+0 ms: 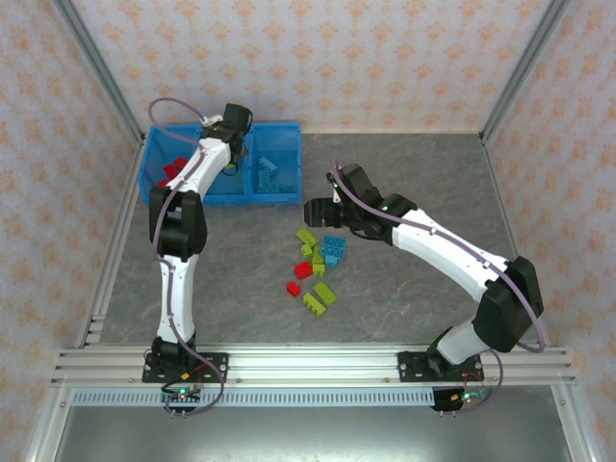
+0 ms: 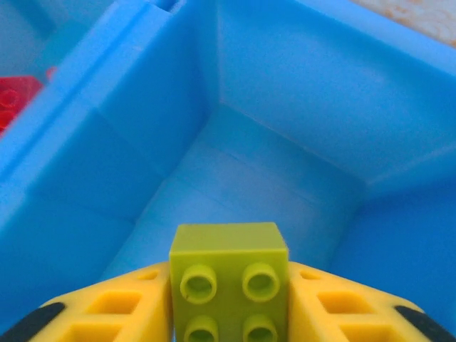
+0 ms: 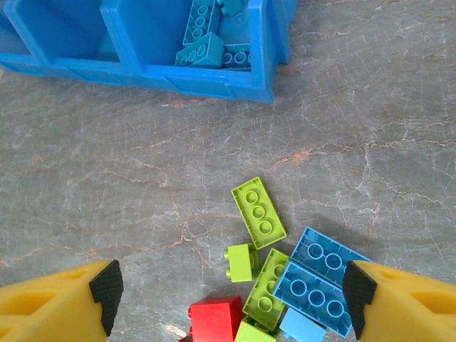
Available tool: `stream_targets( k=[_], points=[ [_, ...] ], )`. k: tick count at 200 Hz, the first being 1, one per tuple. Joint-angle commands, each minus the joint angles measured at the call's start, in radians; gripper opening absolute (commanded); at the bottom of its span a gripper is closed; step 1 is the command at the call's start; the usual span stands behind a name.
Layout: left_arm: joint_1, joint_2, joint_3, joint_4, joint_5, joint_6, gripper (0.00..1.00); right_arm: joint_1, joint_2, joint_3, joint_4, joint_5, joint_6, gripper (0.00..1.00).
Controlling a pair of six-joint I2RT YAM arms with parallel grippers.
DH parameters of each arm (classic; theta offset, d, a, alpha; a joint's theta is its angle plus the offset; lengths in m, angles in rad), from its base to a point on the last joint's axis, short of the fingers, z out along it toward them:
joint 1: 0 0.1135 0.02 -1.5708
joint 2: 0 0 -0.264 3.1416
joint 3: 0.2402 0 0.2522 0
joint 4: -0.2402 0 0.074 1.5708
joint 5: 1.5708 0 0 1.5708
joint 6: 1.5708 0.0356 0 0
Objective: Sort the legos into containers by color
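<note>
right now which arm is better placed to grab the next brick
Right: the right gripper hangs open over the loose pile, while the left gripper holds a lime brick over the bin.

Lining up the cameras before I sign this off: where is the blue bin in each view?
Top external: blue bin at far left, under the left arm.
Left wrist: blue bin just beyond the lime brick between the jaws.
Right wrist: blue bin at top left.
Shared landmark: light blue bricks in its right compartment, top and right wrist views.

Left arm, right arm: white links, black joints, purplish cables alongside. Claw fingers yellow, hollow-ribbed, black pads at tips.
</note>
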Motion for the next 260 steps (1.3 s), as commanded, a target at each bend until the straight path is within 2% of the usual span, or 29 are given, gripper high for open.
stream_targets(
  k=[1, 36, 69, 92, 127, 147, 181, 211, 260],
  points=[
    [0.001, -0.024, 0.025, -0.056, 0.036, 0.011, 0.46, -0.007, -0.003, 0.02, -0.028, -0.008, -0.01, 0.83],
    [-0.001, -0.147, -0.067, -0.068, 0.099, 0.003, 0.52, -0.009, 0.015, 0.009, 0.018, 0.0, 0.058, 0.83],
    [-0.048, -0.415, -0.325, 0.002, 0.235, -0.078, 0.51, -0.01, 0.026, 0.003, 0.033, 0.043, 0.144, 0.83],
    [-0.142, -0.583, -0.485, 0.037, 0.272, -0.147, 0.51, -0.011, -0.008, -0.022, 0.026, 0.097, 0.211, 0.83],
    [-0.345, -0.683, -0.635, 0.053, 0.262, -0.216, 0.54, -0.012, -0.106, -0.082, -0.019, 0.123, 0.245, 0.83],
    [-0.425, -0.673, -0.727, 0.135, 0.286, -0.323, 0.57, -0.012, -0.169, -0.115, -0.058, 0.113, 0.253, 0.84],
    [-0.507, -0.555, -0.761, 0.202, 0.272, -0.433, 0.71, -0.012, -0.261, -0.136, -0.146, 0.121, 0.231, 0.84],
    [-0.517, -0.438, -0.739, 0.227, 0.281, -0.468, 0.77, -0.011, -0.364, -0.185, -0.171, 0.132, 0.233, 0.85],
    [-0.517, -0.275, -0.665, 0.208, 0.301, -0.479, 0.78, -0.011, -0.431, -0.231, -0.195, 0.168, 0.254, 0.85]
  ],
)
